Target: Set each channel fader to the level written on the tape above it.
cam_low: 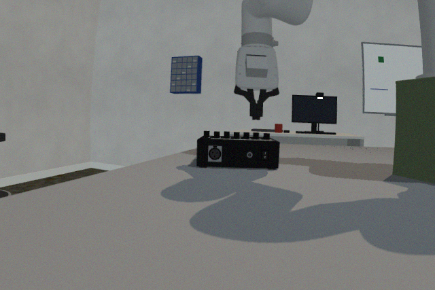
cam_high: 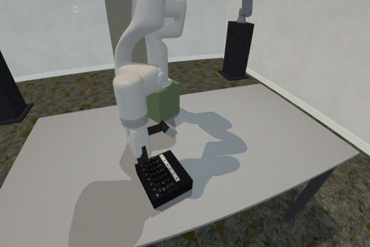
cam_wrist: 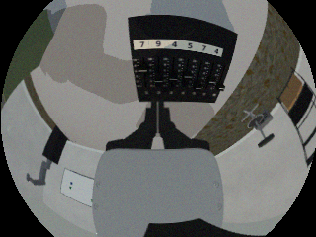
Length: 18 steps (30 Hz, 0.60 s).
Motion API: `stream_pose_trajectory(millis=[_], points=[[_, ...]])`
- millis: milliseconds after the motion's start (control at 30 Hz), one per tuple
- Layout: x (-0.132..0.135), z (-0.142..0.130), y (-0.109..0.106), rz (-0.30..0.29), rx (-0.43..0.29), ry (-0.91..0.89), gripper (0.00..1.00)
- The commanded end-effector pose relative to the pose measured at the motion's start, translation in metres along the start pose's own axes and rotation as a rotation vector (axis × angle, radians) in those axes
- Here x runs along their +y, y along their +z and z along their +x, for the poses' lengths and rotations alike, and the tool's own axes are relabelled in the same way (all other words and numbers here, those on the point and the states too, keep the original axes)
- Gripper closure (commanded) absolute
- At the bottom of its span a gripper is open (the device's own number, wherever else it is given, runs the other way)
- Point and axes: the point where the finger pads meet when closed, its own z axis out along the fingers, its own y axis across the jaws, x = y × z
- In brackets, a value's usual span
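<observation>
The black lighting desk (cam_high: 167,185) (cam_low: 237,153) (cam_wrist: 181,53) stands on its feet on the grey table (cam_high: 269,136). A white tape strip (cam_high: 169,167) (cam_wrist: 178,45) along its top reads 7 9 4 5 7 4. A row of fader caps (cam_low: 236,135) (cam_wrist: 178,79) stands along the top, at differing heights in the wrist view. My gripper (cam_high: 143,155) (cam_low: 255,116) (cam_wrist: 157,106) is shut and empty. It hangs a short way above the desk, over the scale-end edge near the first fader.
The arm's green base block (cam_high: 163,103) (cam_low: 414,128) stands on the table behind the desk. A second grey arm on a black pedestal (cam_high: 237,48) stands off the table at the back right. A monitor (cam_low: 314,109) sits on a far shelf.
</observation>
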Motion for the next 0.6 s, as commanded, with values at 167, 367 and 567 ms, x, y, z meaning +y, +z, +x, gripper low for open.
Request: stream_pose_trajectory(millis=[167,367,567], points=[[0.0013,-0.0009,-0.0001,-0.003,-0.002,0.000,1.00],[0.0013,-0.0010,0.0023,-0.003,-0.002,0.000,1.00],[0.0013,-0.0011,0.0047,-0.003,-0.002,0.000,1.00]])
